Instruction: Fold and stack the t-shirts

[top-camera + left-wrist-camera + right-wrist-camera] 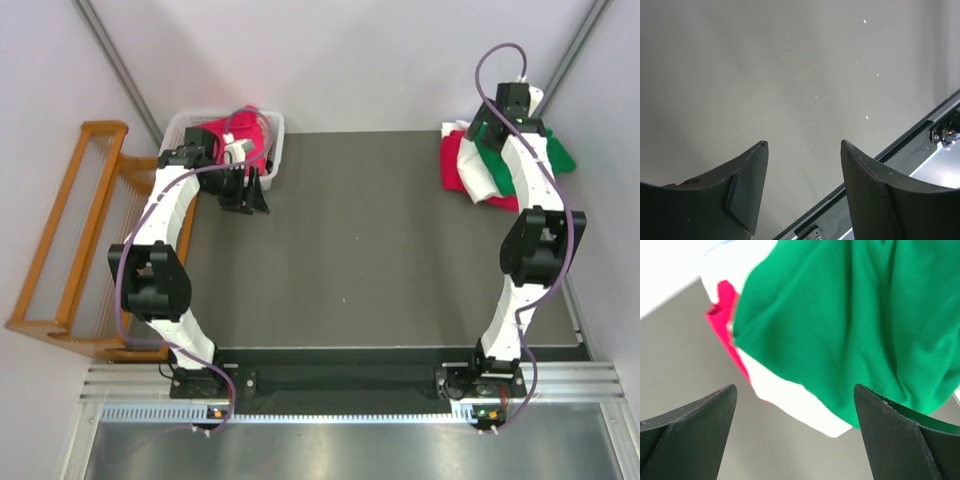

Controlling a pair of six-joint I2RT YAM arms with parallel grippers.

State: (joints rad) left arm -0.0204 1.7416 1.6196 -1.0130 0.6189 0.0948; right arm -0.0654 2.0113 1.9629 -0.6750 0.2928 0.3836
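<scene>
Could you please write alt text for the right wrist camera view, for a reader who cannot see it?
A bright green t-shirt fills most of the frame, overlapping a white t-shirt, with the edge of a red t-shirt peeking out at the left, all on the grey table. The right gripper stands wide open at the bottom, holding nothing.

Lab cell: white-walled table point(360, 250)

Bright green t-shirt point(850, 330), white t-shirt point(785, 390), crimson t-shirt point(725, 300), white basket point(277, 150), orange rack point(60, 250), dark grey table point(370, 260)
</scene>
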